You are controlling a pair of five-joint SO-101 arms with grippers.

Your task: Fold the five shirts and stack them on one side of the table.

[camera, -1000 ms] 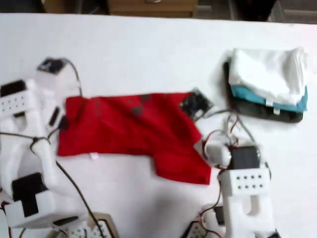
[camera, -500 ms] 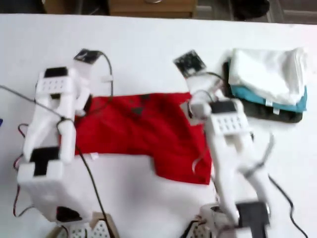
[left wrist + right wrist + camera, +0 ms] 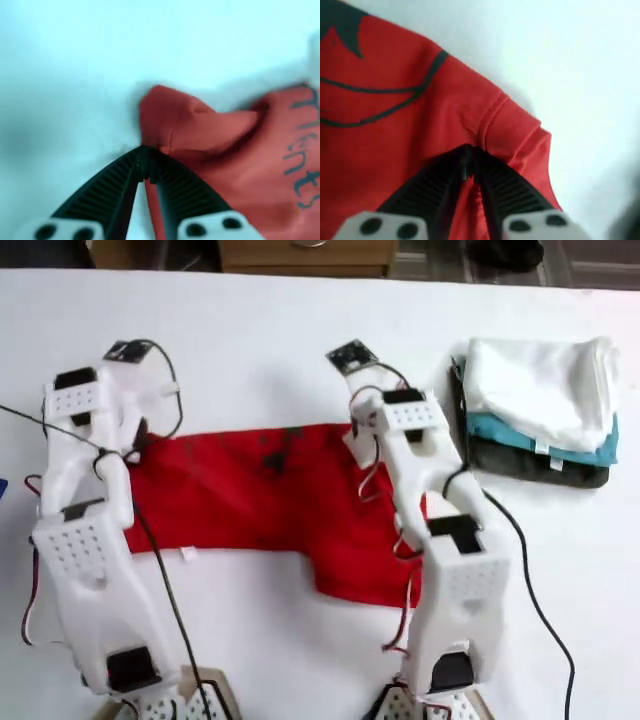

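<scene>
A red shirt [image 3: 260, 505] with dark print lies spread across the middle of the white table [image 3: 280, 330]. My left gripper [image 3: 146, 155] is shut on the red shirt's [image 3: 210, 145] far left corner, and the left arm [image 3: 95, 440] stands over that end. My right gripper [image 3: 470, 152] is shut on the red shirt's [image 3: 395, 130] far right corner by a seam, with the right arm [image 3: 420, 460] above it. A stack of folded shirts [image 3: 540, 405], white on teal on dark, sits at the right side.
Loose cables [image 3: 160, 570] trail from both arms over the table's near part. The arm bases [image 3: 440, 680] stand at the near edge. A wooden cabinet [image 3: 300, 252] is behind the far edge. Bare table spreads beyond the shirt at the far side.
Both arms swung from the near side out over the red shirt's far edge and closed on its two far corners. The shirt's right side has bunched slightly.
</scene>
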